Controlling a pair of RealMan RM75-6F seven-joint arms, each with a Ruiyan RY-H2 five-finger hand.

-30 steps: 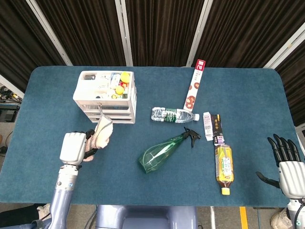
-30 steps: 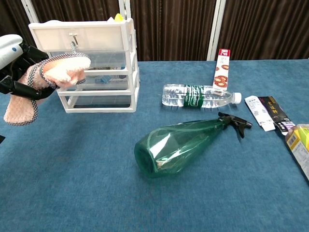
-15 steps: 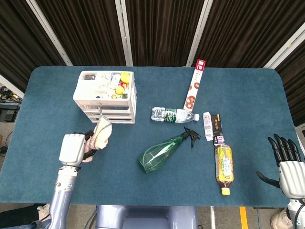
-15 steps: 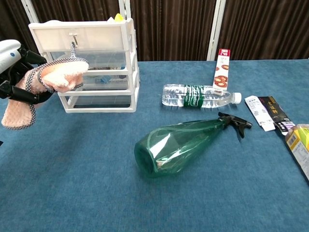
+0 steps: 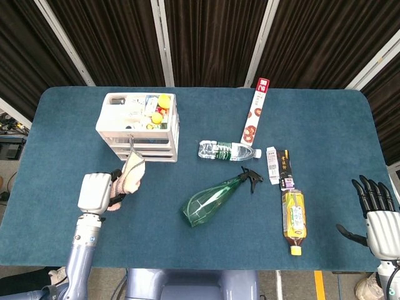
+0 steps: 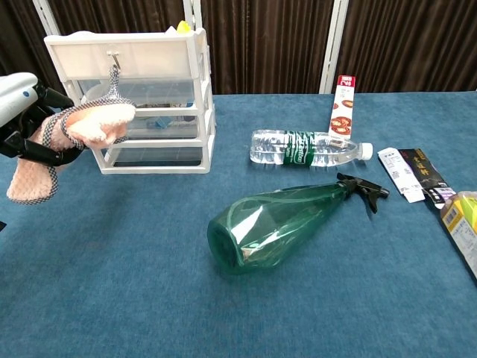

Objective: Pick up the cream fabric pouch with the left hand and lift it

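The left hand (image 6: 28, 123) grips the pouch (image 6: 86, 127), holding it clear of the table (image 5: 325, 119) just in front of the drawer unit (image 5: 139, 125). The right hand (image 5: 375, 219) rests far from the unit at the table's near edge, fingers spread and holding nothing.

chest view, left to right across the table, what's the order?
left hand holding the cream fabric pouch → white drawer unit → green spray bottle → red-and-white carton → sachets → yellow tea bottle at the right edge.
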